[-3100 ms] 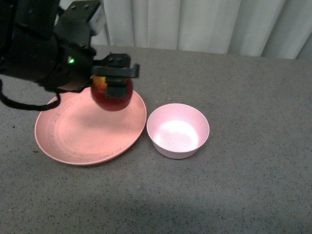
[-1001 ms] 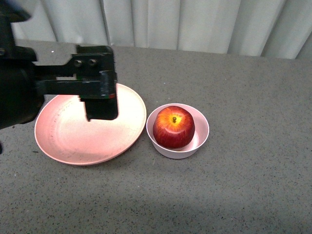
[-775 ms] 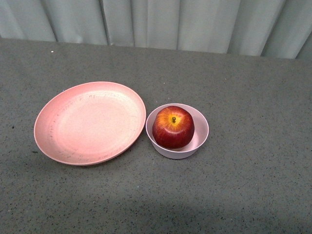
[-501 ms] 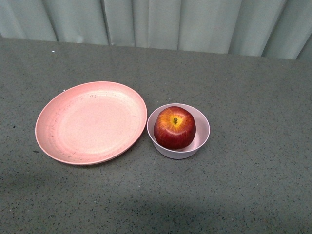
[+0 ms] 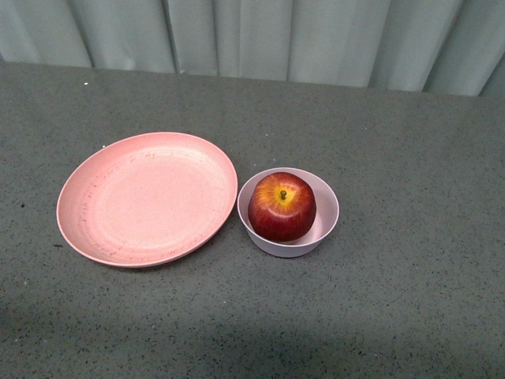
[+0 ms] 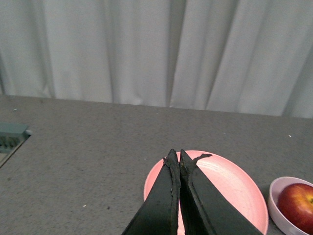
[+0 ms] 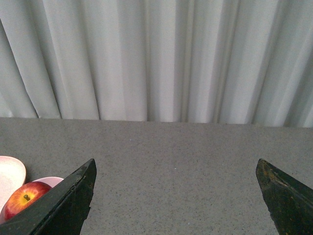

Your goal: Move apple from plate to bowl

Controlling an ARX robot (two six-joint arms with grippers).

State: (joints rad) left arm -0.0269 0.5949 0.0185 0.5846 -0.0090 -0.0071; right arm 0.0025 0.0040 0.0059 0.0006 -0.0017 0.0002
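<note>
**Apple seated in bowl; both grippers clear**

The apple sits in the bowl, stem up, yellow patch on top, nearly filling it. The plate lies at the bowl's 9 o'clock, rims just beside each other; it carries nothing. Both rest on the grey speckled table, with a pale curtain at 12 o'clock along the far edge. Nothing covers the apple.

Front view shows neither arm. Left wrist view: left gripper has its fingers pressed together, empty, held up short of the plate, apple well apart from it. Right wrist view: right gripper is spread wide, empty, apple off beside one finger.
</note>
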